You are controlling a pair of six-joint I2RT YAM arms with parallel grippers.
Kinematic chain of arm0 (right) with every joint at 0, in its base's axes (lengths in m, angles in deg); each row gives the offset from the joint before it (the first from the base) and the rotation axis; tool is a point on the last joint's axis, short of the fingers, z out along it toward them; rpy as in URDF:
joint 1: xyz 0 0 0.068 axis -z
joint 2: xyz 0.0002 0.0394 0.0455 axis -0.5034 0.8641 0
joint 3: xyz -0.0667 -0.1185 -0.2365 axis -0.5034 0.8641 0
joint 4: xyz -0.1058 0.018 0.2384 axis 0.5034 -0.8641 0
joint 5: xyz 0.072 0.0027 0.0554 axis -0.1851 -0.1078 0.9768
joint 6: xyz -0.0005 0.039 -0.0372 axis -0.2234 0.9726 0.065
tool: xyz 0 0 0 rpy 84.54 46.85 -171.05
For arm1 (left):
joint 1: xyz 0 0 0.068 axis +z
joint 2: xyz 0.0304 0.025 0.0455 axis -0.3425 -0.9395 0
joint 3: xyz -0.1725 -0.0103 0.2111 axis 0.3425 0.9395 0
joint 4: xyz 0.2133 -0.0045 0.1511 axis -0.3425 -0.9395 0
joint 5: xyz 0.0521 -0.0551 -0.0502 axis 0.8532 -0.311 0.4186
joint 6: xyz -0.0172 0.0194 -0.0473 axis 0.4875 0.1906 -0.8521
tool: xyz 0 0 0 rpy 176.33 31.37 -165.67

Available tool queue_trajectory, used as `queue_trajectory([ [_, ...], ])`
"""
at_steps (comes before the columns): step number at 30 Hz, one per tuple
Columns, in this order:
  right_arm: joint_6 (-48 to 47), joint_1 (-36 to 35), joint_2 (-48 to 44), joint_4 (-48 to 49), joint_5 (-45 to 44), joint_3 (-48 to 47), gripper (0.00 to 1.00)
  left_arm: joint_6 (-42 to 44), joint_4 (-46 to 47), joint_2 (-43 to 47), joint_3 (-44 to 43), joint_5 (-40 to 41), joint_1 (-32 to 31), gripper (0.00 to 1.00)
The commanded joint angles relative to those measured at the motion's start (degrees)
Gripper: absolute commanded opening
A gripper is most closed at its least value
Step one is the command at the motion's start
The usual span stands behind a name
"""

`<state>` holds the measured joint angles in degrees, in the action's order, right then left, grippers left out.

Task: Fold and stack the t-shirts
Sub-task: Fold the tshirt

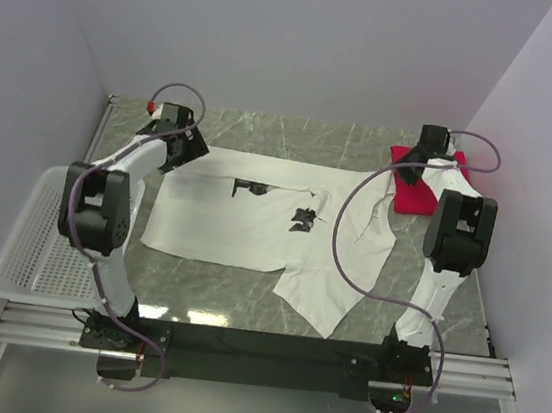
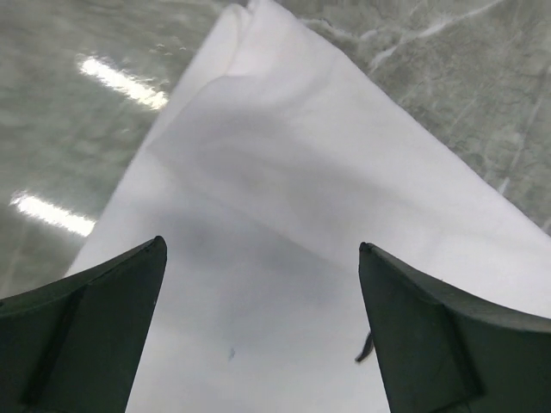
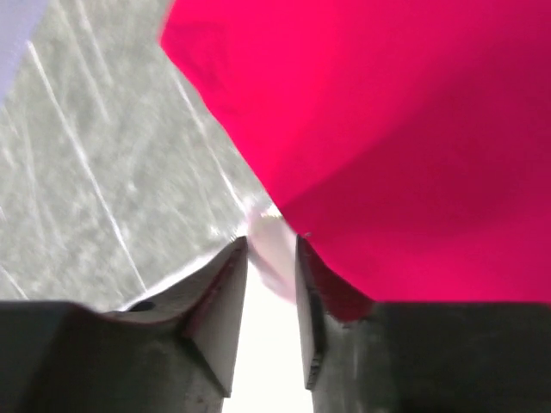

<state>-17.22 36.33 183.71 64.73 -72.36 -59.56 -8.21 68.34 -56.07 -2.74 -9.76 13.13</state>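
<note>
So far only the plain bright red cloth t-shirt [image 1: 417, 194] is folded square, at the upper right of the top view; the white short-sleeved cloth t-shirt with small black print [image 1: 234, 224] lies partly folded across the middle. Your left gripper [image 2: 258, 249] hangs wide open over its left corner. Your right gripper [image 3: 271, 245], at the red shirt's edge, has jaws barely apart around a bit of that white shirt, and you cannot tell whether it grips.

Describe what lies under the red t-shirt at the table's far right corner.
The red t-shirt lies on the marble table; grey stone shows around it. A bit of the white t-shirt meets its edge in the right wrist view. Whether it continues beneath is hidden.
</note>
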Motion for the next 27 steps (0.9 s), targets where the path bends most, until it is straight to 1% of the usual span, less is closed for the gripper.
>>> queue_trajectory([
  [1,-1.57,-0.48,-11.78,-1.22,-3.48,4.04,0.42,-2.10,-3.95,11.15,3.79,5.94,0.04,0.99],
  [2,-1.83,-1.53,-13.64,-2.45,-3.66,7.10,0.45,-2.11,-5.01,12.73,4.94,6.39,-0.39,0.99],
  [3,-1.75,-1.97,-15.48,-3.33,-3.83,8.61,0.47,-2.11,-6.67,16.14,6.09,7.00,-0.75,0.99],
  [4,-1.92,-2.67,-19.16,-4.03,-3.57,10.36,0.51,-2.37,-7.82,17.83,8.53,7.71,-1.19,0.99],
  [5,-2.01,-4.16,-21.20,-5.52,-3.40,14.12,0.51,-2.55,-8.87,20.98,9.86,8.76,-2.06,0.99],
  [6,-2.27,-5.13,-25.31,-5.97,-3.39,16.25,0.52,-2.90,-10.97,22.49,11.27,9.20,-2.50,0.99],
  [8,-2.01,-7.85,-29.54,-7.63,-3.75,23.10,0.52,-4.38,-13.09,26.70,15.84,8.60,-3.04,0.99],
  [9,-1.66,-8.30,-33.57,-7.82,-2.96,25.56,0.53,-5.18,-15.10,27.94,18.99,8.42,-3.12,1.00],
  [10,-1.40,-8.74,-35.52,-8.08,-1.91,30.20,0.53,-6.58,-15.91,29.17,20.58,8.33,-3.12,0.99],
  [11,-0.96,-9.01,-37.46,-8.52,-1.73,32.42,0.54,-7.29,-16.87,31.36,22.08,8.85,-3.12,0.99],
  [12,-0.87,-9.44,-41.30,-8.52,-1.46,34.53,0.56,-8.34,-17.58,32.51,23.57,9.03,-3.21,0.98],
  [13,-0.87,-9.54,-43.17,-8.52,-0.85,38.29,0.58,-9.74,-18.19,33.39,26.72,8.86,-3.21,0.97],
  [14,-1.04,-9.54,-44.84,-8.70,-0.67,39.90,0.59,-10.45,-18.29,35.06,28.23,8.51,-3.21,0.97],
  [15,-1.30,-9.62,-47.64,-8.96,-0.58,41.22,0.60,-11.15,-18.46,35.68,30.94,8.07,-3.12,0.96],
  [18,-2.36,-9.97,-52.31,-10.02,-1.02,45.27,0.63,-14.14,-19.17,37.00,34.65,9.46,-3.21,0.93],
  [21,-2.97,-10.15,-54.87,-9.84,-0.15,48.52,0.64,-15.90,-17.50,36.92,36.59,10.61,-3.12,0.91],
  [27,-3.15,-10.33,-55.58,-7.82,1.96,53.27,0.63,-19.59,-12.94,32.79,39.14,11.49,-3.21,0.86],
])
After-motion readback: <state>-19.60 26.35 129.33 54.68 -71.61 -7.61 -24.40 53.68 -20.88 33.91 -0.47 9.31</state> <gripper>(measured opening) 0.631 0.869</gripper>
